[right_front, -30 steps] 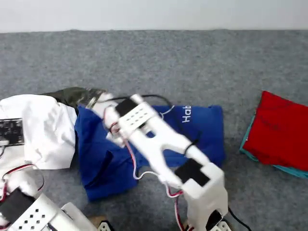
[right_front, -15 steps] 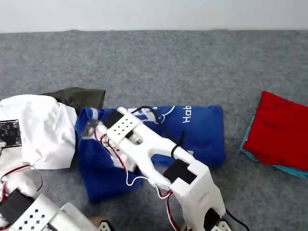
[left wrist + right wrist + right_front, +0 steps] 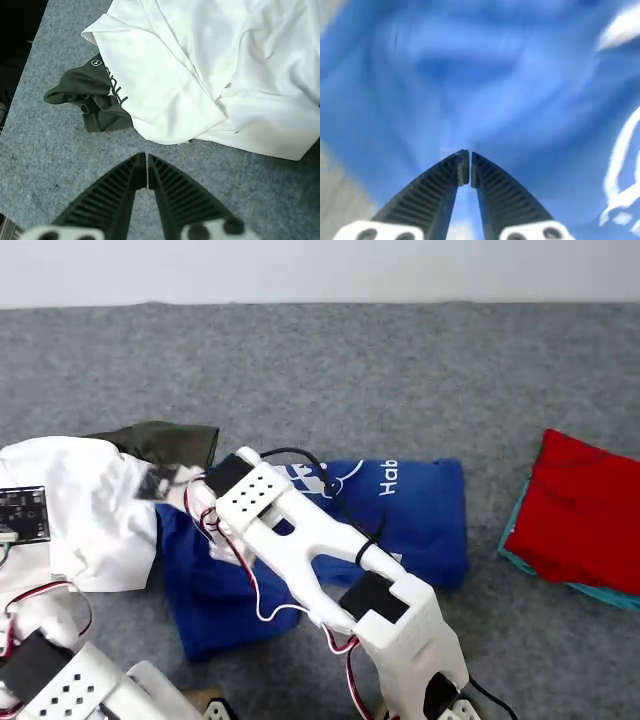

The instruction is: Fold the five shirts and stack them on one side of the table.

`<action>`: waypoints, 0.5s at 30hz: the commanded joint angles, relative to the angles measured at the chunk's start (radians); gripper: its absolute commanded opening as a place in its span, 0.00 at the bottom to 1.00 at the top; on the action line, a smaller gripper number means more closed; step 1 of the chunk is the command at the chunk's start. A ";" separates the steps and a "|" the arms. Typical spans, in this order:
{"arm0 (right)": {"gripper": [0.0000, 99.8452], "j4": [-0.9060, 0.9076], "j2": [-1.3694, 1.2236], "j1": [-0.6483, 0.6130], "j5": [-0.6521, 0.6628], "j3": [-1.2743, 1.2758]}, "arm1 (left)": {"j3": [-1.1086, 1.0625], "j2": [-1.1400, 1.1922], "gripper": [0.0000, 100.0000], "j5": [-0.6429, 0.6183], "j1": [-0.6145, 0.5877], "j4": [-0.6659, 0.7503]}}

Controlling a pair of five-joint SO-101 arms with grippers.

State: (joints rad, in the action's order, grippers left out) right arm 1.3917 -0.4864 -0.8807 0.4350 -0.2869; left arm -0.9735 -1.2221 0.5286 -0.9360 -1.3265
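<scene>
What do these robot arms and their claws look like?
The right arm and left arm are white shells with perforated panels, black motor blocks and red, white and black cables. The left gripper and right gripper have black, ribbed, tapering fingers.

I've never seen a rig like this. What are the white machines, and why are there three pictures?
They are two small robots, the left arm and the right arm. Each ends in a claw, and their job is folding shirts. One picture looks down on the grey table. The other two come from cameras on the arms' wrists. On the table lie a white shirt, a green shirt partly under it, a blue shirt, and a red shirt folded on a teal shirt. The left claw is shut and holds nothing. The right claw is shut over the blue shirt; I can't tell if it pinches cloth.
</scene>
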 commanded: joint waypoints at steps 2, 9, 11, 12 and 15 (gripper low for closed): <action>0.01 -0.286 -0.004 0.010 -0.012 -0.052 | 0.039 0.003 0.01 -0.006 0.000 0.014; 0.01 -0.705 -0.217 0.001 -0.011 -0.130 | 0.039 0.003 0.01 -0.006 0.000 -0.008; 0.01 -0.696 -0.297 -0.010 -0.011 -0.216 | 0.039 0.003 0.01 -0.006 0.000 -0.008; 0.01 -0.670 -0.331 -0.012 -0.011 -0.262 | 0.039 0.003 0.01 -0.006 0.000 -0.008; 0.01 -0.521 -0.389 -0.007 -0.011 -0.420 | 0.039 0.003 0.01 -0.006 0.000 -0.006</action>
State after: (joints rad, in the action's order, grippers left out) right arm 0.7718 -0.8608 -0.8807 0.4350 -0.5340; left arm -0.9735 -1.2221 0.5286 -0.9360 -1.3295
